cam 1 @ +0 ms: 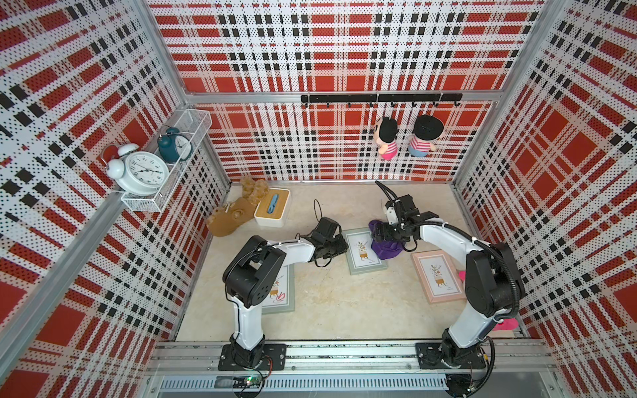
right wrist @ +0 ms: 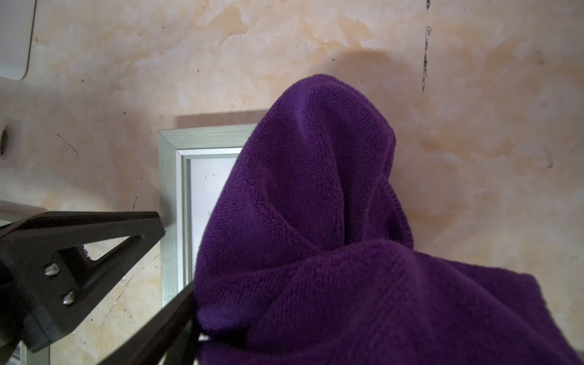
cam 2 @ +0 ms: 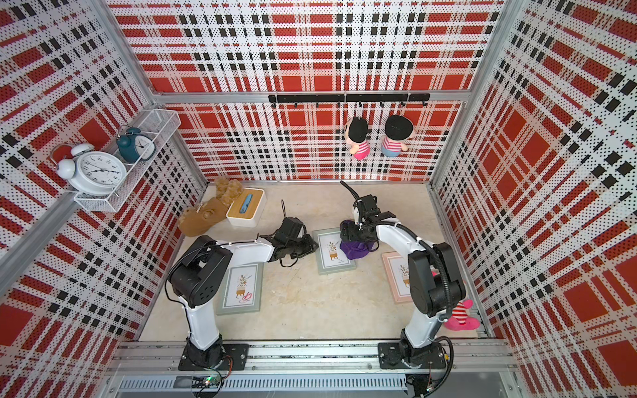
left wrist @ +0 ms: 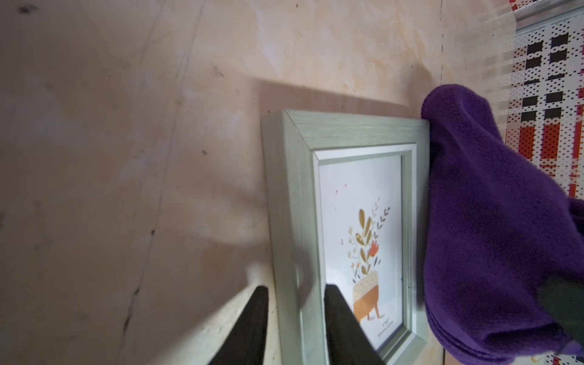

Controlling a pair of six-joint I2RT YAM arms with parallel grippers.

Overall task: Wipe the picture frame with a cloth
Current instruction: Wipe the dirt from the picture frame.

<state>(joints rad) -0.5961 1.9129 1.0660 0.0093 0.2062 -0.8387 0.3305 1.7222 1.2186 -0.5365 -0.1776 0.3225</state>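
My left gripper point(left wrist: 297, 287) straddles one long rail of the sage-green wooden picture frame point(left wrist: 290, 189), a finger on each side. My right gripper point(right wrist: 175, 257) stands wide apart, holding the cloth. The deep purple fleecy cloth point(right wrist: 316, 221) hangs bunched from my right gripper, by the frame's opposite rail (and leaning against one finger). Lifting away could snag it and drag it off. Once held by one rail, the frame may pivot. Both wrist views show the straddled rail; in both top views my wrist hides it.

Hr nums on white clock point(cam 1: 144, 172)
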